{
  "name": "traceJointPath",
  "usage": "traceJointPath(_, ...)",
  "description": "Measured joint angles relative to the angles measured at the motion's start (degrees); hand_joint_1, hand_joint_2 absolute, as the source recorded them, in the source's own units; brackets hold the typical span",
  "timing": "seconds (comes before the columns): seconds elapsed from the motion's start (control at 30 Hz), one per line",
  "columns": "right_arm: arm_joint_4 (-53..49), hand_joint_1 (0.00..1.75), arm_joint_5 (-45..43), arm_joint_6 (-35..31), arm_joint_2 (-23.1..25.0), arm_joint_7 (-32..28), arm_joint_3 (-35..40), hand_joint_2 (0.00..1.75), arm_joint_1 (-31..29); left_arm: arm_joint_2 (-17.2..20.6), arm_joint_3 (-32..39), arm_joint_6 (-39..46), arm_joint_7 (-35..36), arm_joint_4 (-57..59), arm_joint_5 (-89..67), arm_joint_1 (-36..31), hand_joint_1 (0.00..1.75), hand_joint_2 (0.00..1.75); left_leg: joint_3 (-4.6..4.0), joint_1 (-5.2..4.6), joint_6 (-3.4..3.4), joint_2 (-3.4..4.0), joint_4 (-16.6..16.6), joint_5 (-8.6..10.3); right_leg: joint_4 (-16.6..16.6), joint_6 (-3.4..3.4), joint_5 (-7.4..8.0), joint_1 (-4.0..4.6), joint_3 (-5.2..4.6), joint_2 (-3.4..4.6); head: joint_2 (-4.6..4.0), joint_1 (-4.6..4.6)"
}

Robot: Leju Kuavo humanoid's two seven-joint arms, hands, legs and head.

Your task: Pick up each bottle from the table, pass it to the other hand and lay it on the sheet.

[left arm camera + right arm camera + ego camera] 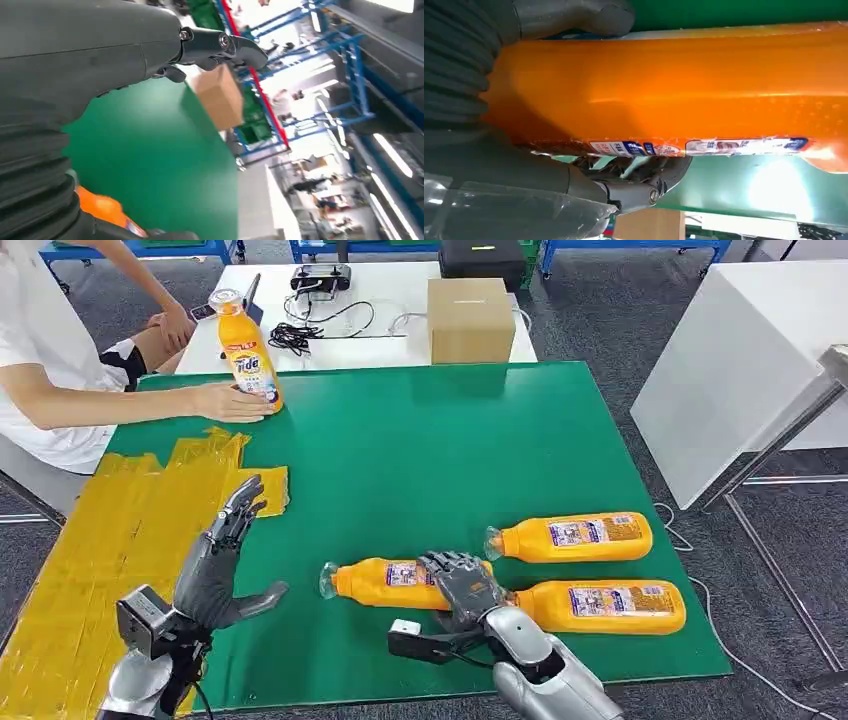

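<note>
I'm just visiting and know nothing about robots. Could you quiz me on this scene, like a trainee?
1. True or false: every orange bottle on the green mat lies flat.
2. Which hand grips a bottle? A) left B) right C) neither
3. What colour is the sheet under the left hand?

Key
1. False: three lie flat, but the upright bottle stands at the far edge, with a person's hand at its base.
2. B: the right hand wraps the near-left bottle.
3. Yellow, the sheet.
</note>
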Motion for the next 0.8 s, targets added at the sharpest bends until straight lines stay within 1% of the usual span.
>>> traceJointPath(0.3, 2.9, 1.75, 0.5, 0.0, 1.1, 0.0, 0.2, 1.75, -1.9, -0.3, -1.4, 0.1, -0.3, -1.6, 0.2, 0.0, 0.00, 1.75, 0.36, 0.01, -0.03, 0.00, 0.0, -0.02, 0.0, 0.01, -0.01, 0.02, 0.35, 0.01, 0.00, 0.00)
traceJointPath(0.63, 4.0, 1.75, 0.1, -0.4, 1.5, 0.0, -0.6, 1.75, -2.6, -0.3, -2.2, 0.2, -0.5, -1.8, 0.5, -0.2, 0.00, 1.75, 0.43, 0.01, -0.04, -0.01, 0.0, -0.03, 0.0, 0.01, -0.02, 0.01, 0.43, 0.01, 0.00, 0.00)
traceJointPath(0.7, 4.0, 1.75, -0.5, -2.1, 1.7, 0.0, -1.1, 1.75, -2.5, -0.3, -2.3, 0.1, -0.5, -1.8, 0.5, -0.2, 0.00, 1.75, 0.42, 0.01, -0.03, -0.02, 0.0, -0.02, 0.0, 0.02, -0.03, 0.01, 0.44, 0.01, 0.00, 0.00)
traceJointPath(0.8, 2.4, 1.75, -3.3, -8.9, 3.0, -0.9, -3.7, 1.75, -0.3, -0.4, -2.7, 0.2, 0.2, -2.1, 0.4, 0.0, 0.00, 1.75, 0.35, 0.00, 0.00, -0.08, 0.0, 0.00, 0.0, 0.06, -0.05, 0.00, 0.52, -0.07, 0.00, 0.02)
